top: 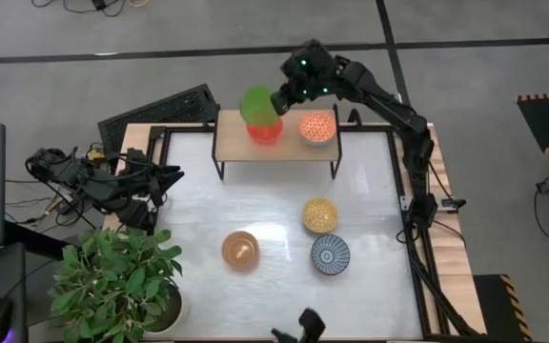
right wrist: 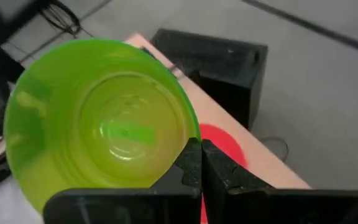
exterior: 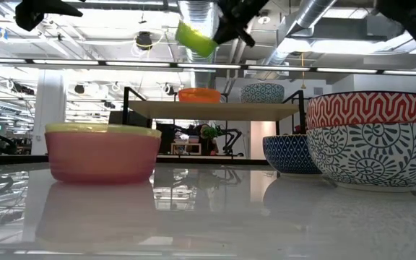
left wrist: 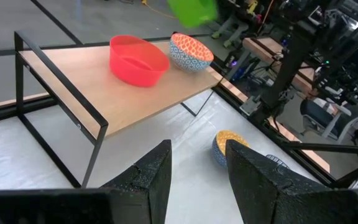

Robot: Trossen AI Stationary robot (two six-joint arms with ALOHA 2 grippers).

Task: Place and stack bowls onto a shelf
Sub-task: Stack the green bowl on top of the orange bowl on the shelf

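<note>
The shelf stands at the table's far edge. A red bowl and an orange-patterned bowl rest by their bases on its wooden top. A green bowl hangs above the red bowl, with my right gripper shut on it. It also shows in the right wrist view as the green bowl and in the low view as the green bowl. My left gripper waits open at the table's left edge, facing the shelf. My right gripper pinches the green bowl's rim between its two fingers, at the side nearest the wrist. The fingers slant down from the far right. The bowl is lifted clear above the shelf and tilted, its opening turned toward the gripper.
On the table stand a yellow-patterned bowl, a blue-grey lined bowl and an orange bowl. A potted plant fills the near left corner. A black box lies behind the shelf's left end.
</note>
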